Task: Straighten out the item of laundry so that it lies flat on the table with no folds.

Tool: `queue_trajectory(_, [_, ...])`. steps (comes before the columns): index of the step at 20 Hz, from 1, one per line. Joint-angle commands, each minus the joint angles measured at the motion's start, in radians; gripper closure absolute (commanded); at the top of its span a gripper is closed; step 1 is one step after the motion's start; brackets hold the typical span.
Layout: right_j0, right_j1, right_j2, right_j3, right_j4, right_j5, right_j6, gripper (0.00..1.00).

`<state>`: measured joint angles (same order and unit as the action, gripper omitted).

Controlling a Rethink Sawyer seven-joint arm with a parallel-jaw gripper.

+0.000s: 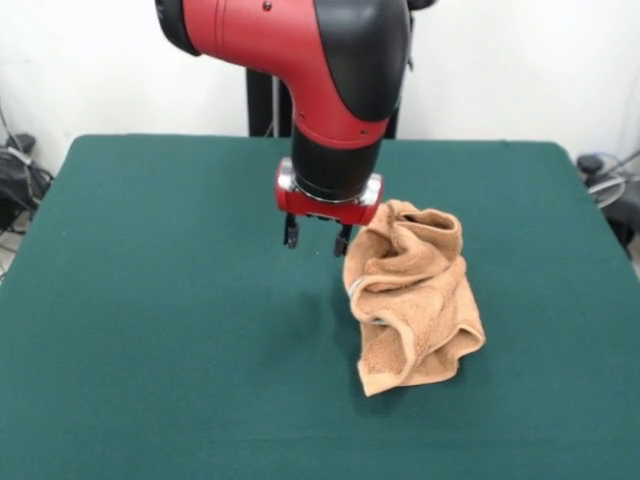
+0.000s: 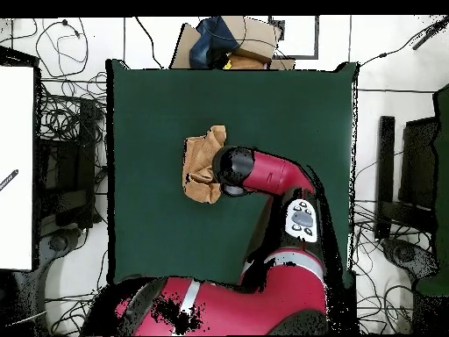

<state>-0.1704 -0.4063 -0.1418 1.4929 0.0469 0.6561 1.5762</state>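
The towel (image 1: 412, 295) is tan-orange and lies crumpled in a bunched heap, with several folds, right of centre on the green table (image 1: 150, 300). My gripper (image 1: 316, 238) hangs just above the table at the towel's upper left edge, beside it. Its two fingers are apart with nothing between them. In the overhead view the towel (image 2: 202, 162) lies left of the arm's wrist (image 2: 232, 171), which hides the gripper. The table (image 2: 289, 114) is far larger than the towel.
A cardboard box (image 2: 250, 39) and a dark blue cloth are at the table's far edge in the overhead view. Cables (image 2: 70, 132) and a white panel (image 2: 16, 167) lie off the table's left side, and dark equipment (image 2: 403, 175) lies off its right.
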Motion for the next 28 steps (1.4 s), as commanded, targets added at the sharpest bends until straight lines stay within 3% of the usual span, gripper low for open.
queue_trajectory(1, [0.045,0.024,0.028,-0.014,0.047,0.037,0.245,0.0])
queue_trajectory(17, [0.123,-0.015,-0.025,0.026,0.101,0.067,0.319,0.0])
queue_trajectory(28, [0.179,0.007,-0.057,0.007,0.142,0.065,0.352,0.0])
